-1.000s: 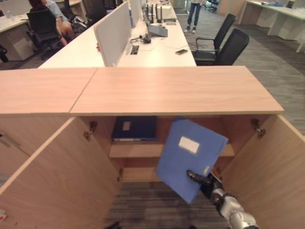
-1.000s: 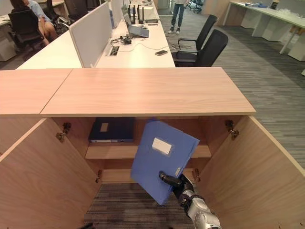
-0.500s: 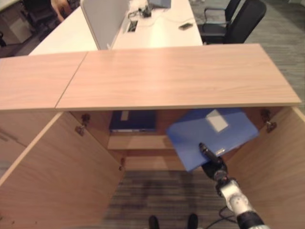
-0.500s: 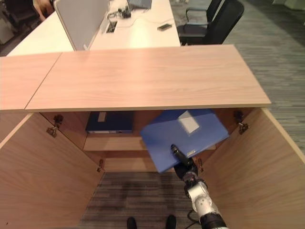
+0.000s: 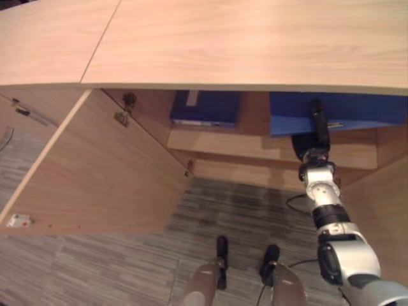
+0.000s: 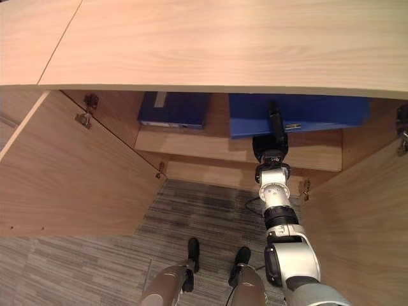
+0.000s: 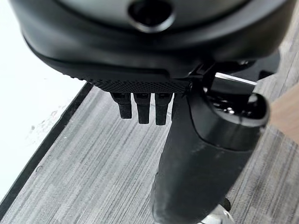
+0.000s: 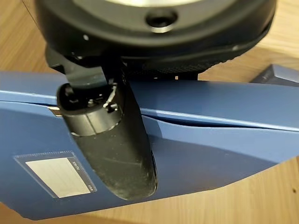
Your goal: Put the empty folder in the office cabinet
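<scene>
My right hand (image 6: 275, 131) reaches into the open cabinet and is shut on the blue folder (image 6: 319, 115). In the right wrist view the thumb (image 8: 117, 149) presses on the folder's cover (image 8: 210, 149) near its white label (image 8: 56, 176). The folder is held flat under the cabinet top (image 5: 255, 44), in the right half of the upper compartment, just over the wooden shelf (image 5: 255, 143). I cannot tell whether it touches the shelf. My left hand (image 7: 201, 163) hangs open over grey carpet.
A darker blue folder (image 5: 205, 107) lies flat on the left half of the same shelf. The left cabinet door (image 5: 95, 172) stands wide open, and so does the right door (image 6: 357, 217). Grey carpet (image 5: 210, 217) lies before the cabinet.
The camera has tilted down. The blue folder went from tilted in front of the cabinet to flat inside the upper compartment, as my right hand pushed it forward under the top.
</scene>
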Robot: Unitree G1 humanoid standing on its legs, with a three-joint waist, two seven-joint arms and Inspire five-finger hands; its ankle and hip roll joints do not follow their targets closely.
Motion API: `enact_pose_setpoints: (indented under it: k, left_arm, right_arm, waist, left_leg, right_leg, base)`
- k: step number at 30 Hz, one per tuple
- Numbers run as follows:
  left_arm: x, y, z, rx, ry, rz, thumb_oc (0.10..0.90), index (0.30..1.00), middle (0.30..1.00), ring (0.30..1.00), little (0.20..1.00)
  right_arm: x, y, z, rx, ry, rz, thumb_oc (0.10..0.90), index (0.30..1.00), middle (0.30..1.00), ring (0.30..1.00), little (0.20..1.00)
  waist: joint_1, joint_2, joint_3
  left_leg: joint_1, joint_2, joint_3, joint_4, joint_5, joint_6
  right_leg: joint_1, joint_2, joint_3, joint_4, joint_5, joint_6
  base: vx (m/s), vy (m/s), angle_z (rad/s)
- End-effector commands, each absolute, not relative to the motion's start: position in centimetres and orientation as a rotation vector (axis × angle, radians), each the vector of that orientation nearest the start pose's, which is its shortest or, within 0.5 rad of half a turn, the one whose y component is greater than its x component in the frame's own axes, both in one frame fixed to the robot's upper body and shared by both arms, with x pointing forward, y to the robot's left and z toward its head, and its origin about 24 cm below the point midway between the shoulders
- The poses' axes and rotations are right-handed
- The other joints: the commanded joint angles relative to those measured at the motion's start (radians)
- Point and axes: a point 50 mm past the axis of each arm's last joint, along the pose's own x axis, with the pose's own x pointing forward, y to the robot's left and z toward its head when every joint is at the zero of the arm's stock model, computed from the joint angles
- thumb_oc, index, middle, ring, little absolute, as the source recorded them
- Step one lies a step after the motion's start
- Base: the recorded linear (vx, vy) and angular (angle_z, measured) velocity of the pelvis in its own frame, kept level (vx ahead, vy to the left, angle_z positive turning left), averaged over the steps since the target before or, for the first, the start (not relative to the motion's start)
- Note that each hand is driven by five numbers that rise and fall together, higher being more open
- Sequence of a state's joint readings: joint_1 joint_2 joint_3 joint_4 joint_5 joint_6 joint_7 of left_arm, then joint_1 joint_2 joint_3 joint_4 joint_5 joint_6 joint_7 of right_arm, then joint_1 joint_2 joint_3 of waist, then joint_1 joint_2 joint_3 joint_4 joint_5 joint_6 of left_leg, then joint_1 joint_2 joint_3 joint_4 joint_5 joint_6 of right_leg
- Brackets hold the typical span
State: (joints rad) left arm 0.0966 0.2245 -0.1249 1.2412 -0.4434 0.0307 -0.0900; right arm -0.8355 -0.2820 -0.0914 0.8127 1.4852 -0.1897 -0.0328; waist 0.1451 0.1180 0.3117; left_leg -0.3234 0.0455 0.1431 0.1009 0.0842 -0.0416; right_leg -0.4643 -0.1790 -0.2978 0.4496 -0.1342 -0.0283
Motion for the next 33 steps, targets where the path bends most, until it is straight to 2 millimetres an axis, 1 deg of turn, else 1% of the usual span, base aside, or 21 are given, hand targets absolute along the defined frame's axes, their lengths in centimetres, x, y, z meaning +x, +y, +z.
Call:
enact_pose_setpoints:
  k: [1, 2, 3, 6, 10, 12, 13, 15, 17, 19, 20, 21, 22, 27, 28, 33]
  left_arm:
    - [2.9, 25.9, -16.4, -0.088, 1.352, 0.349, 0.8, 0.9, 0.9, 0.9, 0.9]
    - [3.3, 25.9, -16.3, -0.078, 1.339, 0.338, 0.8, 0.9, 0.9, 0.9, 0.9]
    - [3.4, 25.8, -16.3, -0.079, 1.336, 0.336, 0.8, 0.9, 0.9, 0.9, 0.9]
    - [4.1, 25.7, -16.3, -0.074, 1.306, 0.322, 0.8, 0.9, 0.9, 0.9, 0.9]
    - [4.8, 25.8, -16.1, -0.035, 1.294, 0.294, 0.8, 0.9, 0.9, 0.9, 0.9]
    - [5.0, 25.9, -16.0, -0.029, 1.29, 0.292, 0.8, 0.9, 0.9, 0.9, 0.9]
    - [5.6, 26.0, -15.9, -0.024, 1.275, 0.282, 0.8, 0.9, 0.9, 0.9, 0.9]
    - [5.9, 26.0, -15.9, -0.022, 1.266, 0.279, 0.8, 0.9, 0.9, 0.9, 0.9]
    - [6.6, 26.1, -15.7, -0.011, 1.246, 0.268, 0.8, 0.9, 0.9, 0.9, 0.9]
    - [6.6, 26.1, -15.7, -0.011, 1.245, 0.266, 0.8, 0.9, 0.9, 0.9, 0.9]
    - [7.1, 26.3, -15.5, 0.001, 1.236, 0.268, 0.8, 0.9, 0.9, 0.9, 0.9]
    - [7.2, 26.5, -15.5, 0.01, 1.237, 0.268, 0.8, 0.9, 0.9, 0.9, 0.9]
    - [7.3, 26.8, -15.4, 0.029, 1.238, 0.27, 0.8, 0.9, 0.9, 0.9, 0.9]
    - [7.3, 27.1, -15.3, 0.043, 1.246, 0.277, 0.8, 0.9, 0.9, 0.9, 0.9]
    - [7.1, 27.5, -15.2, 0.048, 1.251, 0.29, 0.8, 0.9, 0.9, 0.9, 0.9]
    - [7.1, 28.0, -15.1, 0.057, 1.253, 0.295, 0.8, 0.9, 0.9, 0.9, 0.9]
  right_arm:
    - [39.9, -21.9, 23.7, 1.237, -0.519, 0.0, 0.4, 0.3, 0.3, 0.3, 0.3]
    - [39.9, -22.5, 25.2, 1.235, -0.552, -0.013, 0.4, 0.3, 0.3, 0.3, 0.3]
    - [39.9, -22.6, 25.3, 1.234, -0.555, -0.012, 0.4, 0.3, 0.3, 0.3, 0.3]
    - [39.7, -23.4, 27.5, 1.244, -0.623, -0.025, 0.4, 0.3, 0.3, 0.3, 0.3]
    - [39.5, -23.9, 29.1, 1.275, -0.667, -0.039, 0.4, 0.3, 0.3, 0.3, 0.3]
    - [39.5, -24.1, 29.4, 1.267, -0.67, -0.046, 0.4, 0.3, 0.3, 0.3, 0.3]
    - [39.4, -24.6, 30.3, 1.253, -0.687, -0.053, 0.4, 0.3, 0.3, 0.3, 0.3]
    - [39.3, -24.9, 30.8, 1.25, -0.7, -0.056, 0.4, 0.3, 0.3, 0.3, 0.3]
    - [38.9, -25.5, 32.4, 1.243, -0.739, -0.057, 0.4, 0.3, 0.3, 0.3, 0.3]
    - [38.8, -25.5, 32.5, 1.243, -0.741, -0.057, 0.4, 0.3, 0.3, 0.3, 0.3]
    - [38.6, -25.8, 33.4, 1.242, -0.76, -0.063, 0.4, 0.3, 0.3, 0.3, 0.3]
    - [38.6, -25.7, 33.8, 1.242, -0.763, -0.061, 0.4, 0.3, 0.3, 0.3, 0.3]
    - [38.5, -25.6, 34.6, 1.225, -0.768, -0.059, 0.4, 0.3, 0.3, 0.3, 0.3]
    - [38.5, -25.4, 35.3, 1.22, -0.766, -0.058, 0.4, 0.3, 0.3, 0.3, 0.3]
    - [38.5, -25.7, 35.6, 1.197, -0.758, -0.07, 0.4, 0.3, 0.3, 0.3, 0.3]
    - [38.3, -26.3, 36.8, 1.142, -0.753, -0.081, 0.4, 0.3, 0.3, 0.3, 0.3]
  waist:
    - [0.0, 0.0, -0.013]
    - [0.001, 0.007, 0.004]
    - [0.003, 0.006, 0.0]
    - [0.009, 0.018, 0.022]
    - [0.024, 0.033, 0.051]
    - [0.027, 0.032, 0.054]
    - [0.031, 0.034, 0.061]
    - [0.033, 0.036, 0.064]
    - [0.039, 0.042, 0.068]
    - [0.039, 0.042, 0.067]
    - [0.044, 0.044, 0.068]
    - [0.048, 0.045, 0.068]
    - [0.055, 0.042, 0.062]
    - [0.07, 0.046, 0.047]
    - [0.079, 0.045, 0.038]
    - [0.094, 0.046, 0.027]
  left_leg:
    - [-0.032, 0.002, -0.05, 0.07, -0.081, -0.013]
    - [-0.086, -0.002, -0.046, 0.124, -0.095, -0.001]
    - [-0.099, -0.003, -0.045, 0.136, -0.101, 0.0]
    - [-0.177, -0.016, -0.044, 0.229, -0.14, 0.022]
    - [-0.276, -0.039, -0.038, 0.339, -0.184, 0.048]
    - [-0.292, -0.043, -0.036, 0.355, -0.192, 0.053]
    - [-0.314, -0.051, -0.036, 0.377, -0.202, 0.057]
    - [-0.326, -0.055, -0.035, 0.388, -0.206, 0.059]
    - [-0.352, -0.068, -0.037, 0.403, -0.215, 0.062]
    - [-0.355, -0.069, -0.037, 0.405, -0.215, 0.063]
    - [-0.374, -0.075, -0.035, 0.415, -0.218, 0.063]
    - [-0.379, -0.077, -0.037, 0.417, -0.218, 0.064]
    - [-0.39, -0.082, -0.039, 0.421, -0.22, 0.065]
    - [-0.407, -0.092, -0.042, 0.427, -0.225, 0.069]
    - [-0.407, -0.096, -0.044, 0.424, -0.224, 0.07]
    - [-0.409, -0.108, -0.056, 0.412, -0.22, 0.07]
  right_leg:
    - [0.051, 0.042, 0.065, -0.061, -0.025, 0.038]
    - [0.004, 0.03, 0.078, -0.011, -0.045, 0.029]
    - [-0.01, 0.027, 0.08, 0.001, -0.05, 0.029]
    - [-0.086, 0.007, 0.104, 0.106, -0.087, 0.017]
    - [-0.183, -0.014, 0.133, 0.218, -0.119, 0.013]
    - [-0.2, -0.02, 0.136, 0.236, -0.125, 0.013]
    - [-0.217, -0.03, 0.139, 0.261, -0.13, 0.015]
    - [-0.23, -0.035, 0.14, 0.274, -0.135, 0.016]
    - [-0.258, -0.045, 0.144, 0.302, -0.142, 0.019]
    - [-0.261, -0.046, 0.145, 0.305, -0.143, 0.019]
    - [-0.282, -0.052, 0.144, 0.32, -0.147, 0.022]
    - [-0.288, -0.054, 0.144, 0.326, -0.147, 0.023]
    - [-0.298, -0.058, 0.145, 0.333, -0.147, 0.024]
    - [-0.314, -0.066, 0.142, 0.349, -0.15, 0.028]
    - [-0.312, -0.069, 0.139, 0.348, -0.15, 0.03]
    - [-0.315, -0.077, 0.134, 0.353, -0.151, 0.036]
  base:
    - [-0.05, 0.075, -0.14]
    - [-0.04, 0.076, -0.07]
    - [-0.02, 0.067, -0.04]
    - [-0.02, 0.057, 0.03]
    - [-0.01, 0.051, 0.04]
    - [0.0, 0.018, 0.02]
    - [0.0, 0.0, 0.0]
    - [0.01, 0.016, 0.06]
    - [0.01, 0.03, 0.13]
    - [0.0, 0.012, 0.15]
    - [0.0, 0.005, 0.09]
    - [0.0, -0.001, 0.07]
    - [0.0, 0.0, 0.0]
    - [0.01, 0.004, 0.07]
    - [0.01, 0.006, 0.06]
    - [0.01, -0.003, 0.11]
